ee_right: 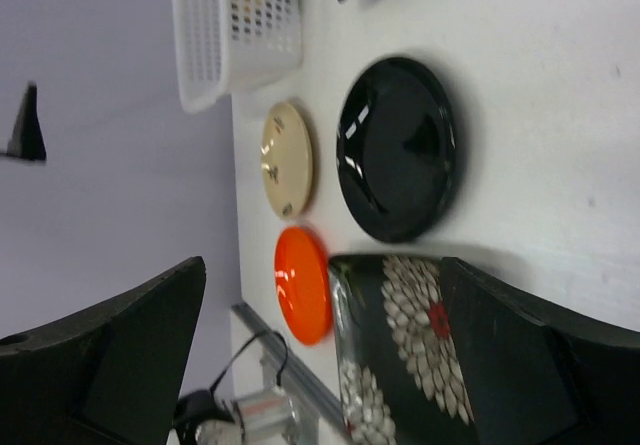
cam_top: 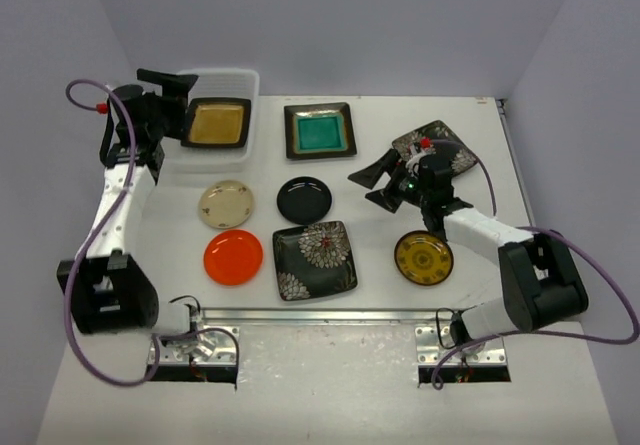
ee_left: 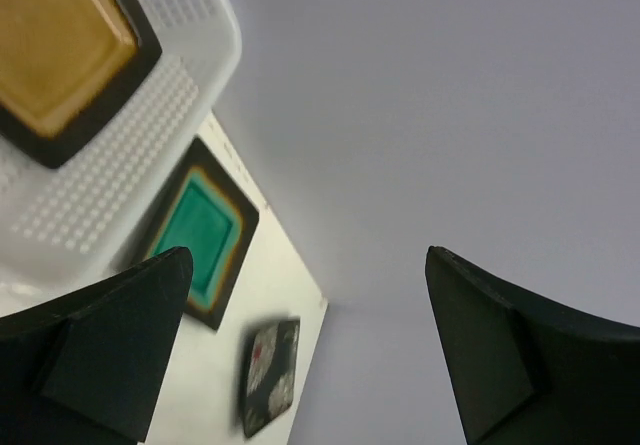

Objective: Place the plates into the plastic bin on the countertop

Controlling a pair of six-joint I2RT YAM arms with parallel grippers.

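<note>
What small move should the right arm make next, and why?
Probably lower the right gripper toward the rim of the central floral square plate. Its jaws are open and empty, that plate shows between its fingers in the wrist view, and only the amber plate lies in the bin so far.

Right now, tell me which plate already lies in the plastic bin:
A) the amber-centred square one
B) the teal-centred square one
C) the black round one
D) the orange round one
A: the amber-centred square plate lies inside the plastic bin, within its walls in the top view.
</note>
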